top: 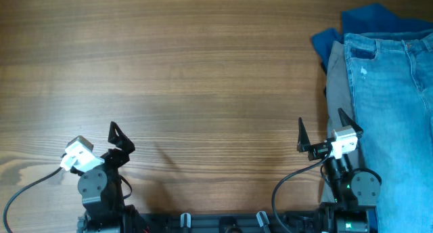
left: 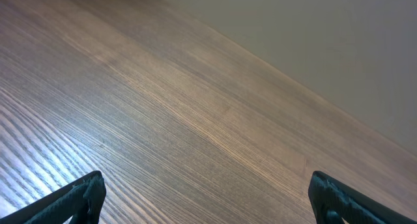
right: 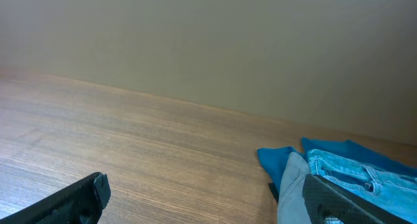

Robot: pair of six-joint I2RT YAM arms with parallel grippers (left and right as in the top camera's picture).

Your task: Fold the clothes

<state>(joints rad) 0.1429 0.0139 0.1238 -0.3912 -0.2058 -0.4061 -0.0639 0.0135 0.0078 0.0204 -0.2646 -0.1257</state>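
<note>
Light-blue denim jeans point(top: 392, 104) lie on top of a pile at the table's right edge, waistband toward the far side. Grey-beige trousers point(top: 336, 84) stick out from under their left side, and a deep blue garment point(top: 365, 19) shows beneath at the far end. In the right wrist view the jeans point(right: 365, 175), grey trousers point(right: 293, 191) and blue garment point(right: 273, 162) sit at the lower right. My right gripper point(top: 323, 130) is open and empty, its right finger over the pile's left edge. My left gripper point(top: 120, 139) is open and empty over bare wood at the near left.
The wooden table point(top: 189, 77) stretches left of the pile. Cables run from both wrists to the near edge. A plain wall point(right: 195, 42) stands behind the table's far edge.
</note>
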